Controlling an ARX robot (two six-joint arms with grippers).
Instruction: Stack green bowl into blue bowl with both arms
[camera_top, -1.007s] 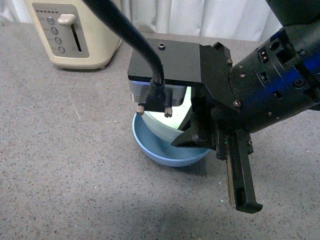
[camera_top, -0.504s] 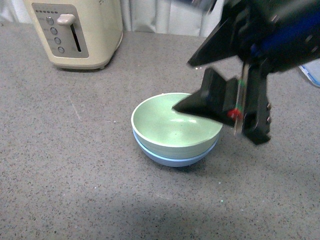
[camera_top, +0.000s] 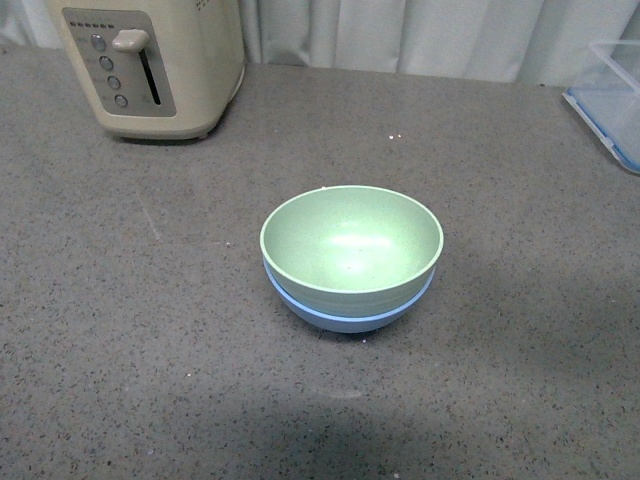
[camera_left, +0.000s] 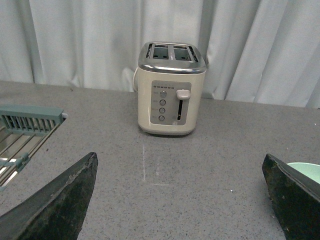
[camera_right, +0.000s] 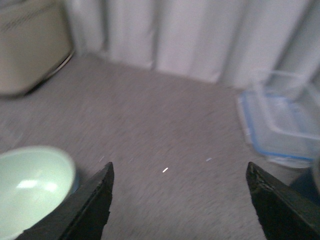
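The pale green bowl (camera_top: 352, 245) sits nested upright inside the light blue bowl (camera_top: 345, 315) in the middle of the grey counter, only the blue rim and lower wall showing beneath it. Neither arm shows in the front view. My left gripper (camera_left: 180, 200) is open over bare counter, with a sliver of the green bowl (camera_left: 304, 167) beside one finger. My right gripper (camera_right: 180, 200) is also open with nothing between its fingers; the green bowl (camera_right: 30, 185) lies off to one side of it. That right wrist view is blurred.
A cream toaster (camera_top: 150, 65) stands at the back left of the counter (camera_top: 150, 330). A clear lidded container (camera_top: 610, 95) with blue trim sits at the back right. A dish rack (camera_left: 25, 132) shows in the left wrist view. White curtains hang behind.
The right arm, which hung over the bowls a second ago, has pulled up and away out of the front view. The green bowl now rests in the blue bowl, released.
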